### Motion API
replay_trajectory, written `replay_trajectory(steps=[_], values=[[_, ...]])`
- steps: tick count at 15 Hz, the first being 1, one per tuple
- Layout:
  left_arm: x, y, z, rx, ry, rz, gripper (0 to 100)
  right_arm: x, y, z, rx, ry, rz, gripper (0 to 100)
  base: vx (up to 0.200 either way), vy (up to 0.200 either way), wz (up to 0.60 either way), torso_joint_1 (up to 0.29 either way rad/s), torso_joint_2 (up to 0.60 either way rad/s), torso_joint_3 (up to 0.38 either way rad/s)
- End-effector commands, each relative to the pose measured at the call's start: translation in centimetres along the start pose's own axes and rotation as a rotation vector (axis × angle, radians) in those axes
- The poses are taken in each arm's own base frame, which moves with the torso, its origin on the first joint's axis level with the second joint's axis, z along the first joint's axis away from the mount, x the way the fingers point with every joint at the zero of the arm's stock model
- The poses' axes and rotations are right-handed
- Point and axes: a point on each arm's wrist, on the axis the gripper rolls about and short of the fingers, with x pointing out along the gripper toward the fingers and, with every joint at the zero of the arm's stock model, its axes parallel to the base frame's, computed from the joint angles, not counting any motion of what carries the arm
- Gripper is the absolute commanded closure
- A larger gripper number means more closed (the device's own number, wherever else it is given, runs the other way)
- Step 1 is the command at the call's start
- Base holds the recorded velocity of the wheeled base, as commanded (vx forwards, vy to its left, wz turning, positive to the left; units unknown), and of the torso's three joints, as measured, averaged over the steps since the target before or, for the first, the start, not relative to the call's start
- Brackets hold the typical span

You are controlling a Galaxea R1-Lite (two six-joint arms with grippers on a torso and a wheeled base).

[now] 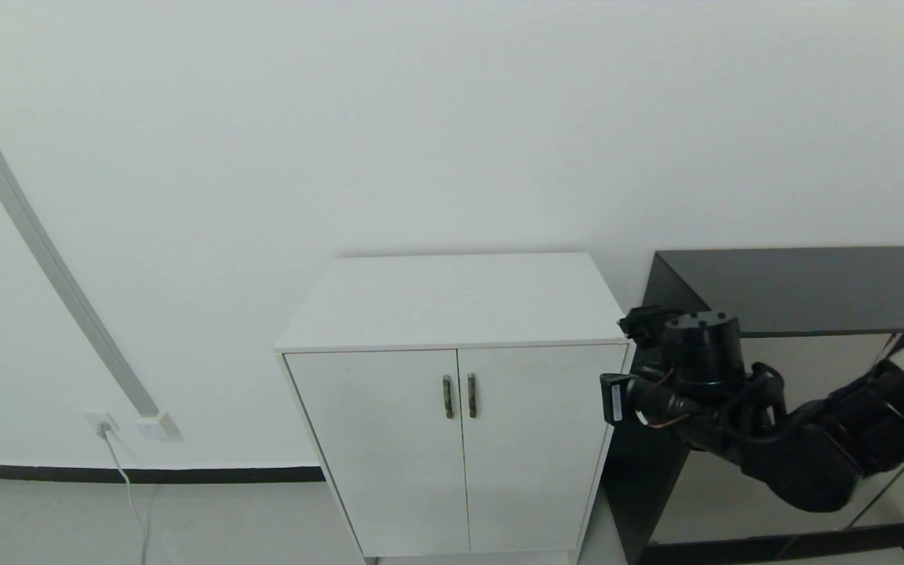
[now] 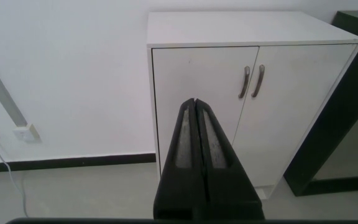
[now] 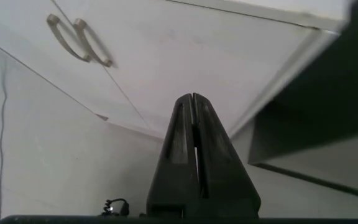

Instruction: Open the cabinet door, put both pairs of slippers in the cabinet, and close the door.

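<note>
The cabinet (image 1: pixel 452 302) stands against the wall (image 1: pixel 452 118), white, with a bare flat top. Its two doors are both shut and meet at a centre seam. The left door (image 1: pixel 377 447) and right door (image 1: pixel 534 439) each carry an upright handle, left handle (image 1: pixel 447 396) and right handle (image 1: pixel 472 395), set close on either side of that seam. Contents cannot be told with the doors shut.

A dark unit (image 1: pixel 797 286) stands just beside the cabinet's right side. Open floor (image 1: pixel 209 526) lies to the cabinet's left and in front of it. On the wall to the cabinet's left are a slanting conduit (image 1: pixel 44 251) and a socket (image 1: pixel 100 424) with a cable (image 1: pixel 130 494) hanging to the floor.

The left gripper (image 2: pixel 195 101) sits in front of the cabinet, aimed at the left door and apart from it. Its fingers (image 2: pixel 184 140) are pressed together and hold nothing.

The right arm (image 1: pixel 774 431) is at the cabinet's right front edge, before the dark unit. The right gripper (image 3: pixel 192 96) points at the right door, clear of it. Its fingers (image 3: pixel 180 137) are closed to a thin slit and empty.
</note>
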Motion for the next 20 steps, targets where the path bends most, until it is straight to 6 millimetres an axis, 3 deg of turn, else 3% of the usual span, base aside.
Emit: replay_trajectory(steps=[1, 4, 6, 9, 17, 20], values=[[0.0, 0.0, 0.0, -0.001, 0.000, -0.002, 100, -4.0, -2.0, 0.7, 0.024, -0.040, -0.057, 100, 0.000, 0.000, 0.00, 0.000, 0.00, 0.000], [0.0, 0.0, 0.0, -0.001, 0.000, 0.000, 100, -7.1, -3.7, 0.1, 0.037, -0.044, -0.132, 100, 0.000, 0.000, 0.00, 0.000, 0.00, 0.000], [0.0, 0.0, 0.0, 0.001, 0.000, 0.000, 100, -10.3, -4.7, -1.2, 0.041, -0.035, -0.162, 100, 0.000, 0.000, 0.00, 0.000, 0.00, 0.000], [0.0, 0.0, 0.0, 0.001, 0.000, 0.000, 100, -12.9, -5.7, -2.7, 0.050, -0.029, -0.193, 100, 0.000, 0.000, 0.00, 0.000, 0.00, 0.000], [0.0, 0.0, 0.0, 0.001, 0.000, 0.000, 100, -18.1, -6.3, -6.6, 0.045, -0.006, -0.198, 100, 0.000, 0.000, 0.00, 0.000, 0.00, 0.000], [0.0, 0.0, 0.0, 0.001, 0.000, 0.000, 100, -18.8, -6.0, -7.9, 0.004, 0.028, -0.169, 100, 0.000, 0.000, 0.00, 0.000, 0.00, 0.000]])
